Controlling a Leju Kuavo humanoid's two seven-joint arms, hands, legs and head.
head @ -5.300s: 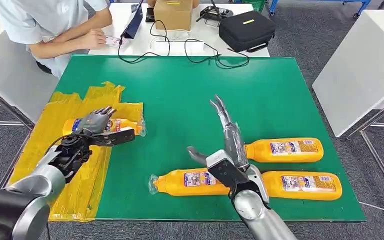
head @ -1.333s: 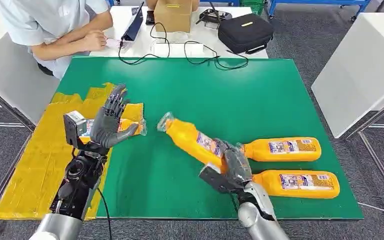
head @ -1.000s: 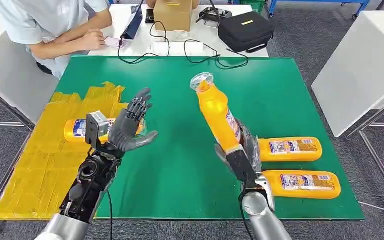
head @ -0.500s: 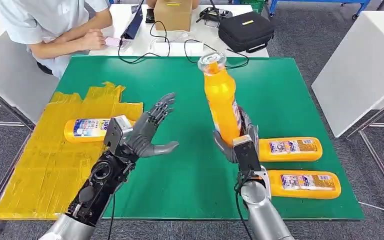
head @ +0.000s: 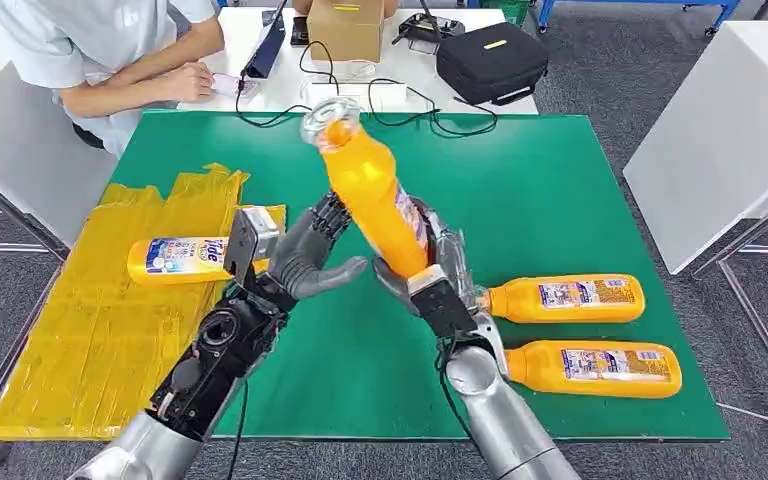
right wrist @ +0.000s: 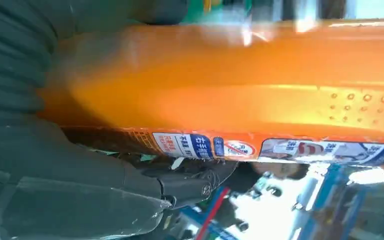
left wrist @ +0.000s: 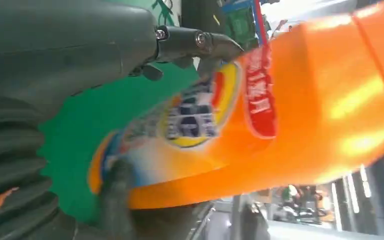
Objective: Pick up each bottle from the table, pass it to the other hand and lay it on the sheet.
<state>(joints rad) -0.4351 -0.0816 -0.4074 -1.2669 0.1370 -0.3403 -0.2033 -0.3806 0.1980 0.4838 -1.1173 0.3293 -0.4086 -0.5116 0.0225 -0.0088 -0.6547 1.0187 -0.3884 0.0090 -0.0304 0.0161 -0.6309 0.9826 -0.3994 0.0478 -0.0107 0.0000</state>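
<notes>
— What surrounds the hands?
— A green table (head: 560,190), a yellow sheet (head: 90,330) bearing one orange bottle (head: 185,259), two more bottles (head: 565,299) right, a person (head: 100,50) behind.
— And the lifted bottle (head: 375,195)?
— Tilted above the table; the right hand (head: 430,275) grips its base, the left hand (head: 305,255) beside it, fingers spread.
</notes>
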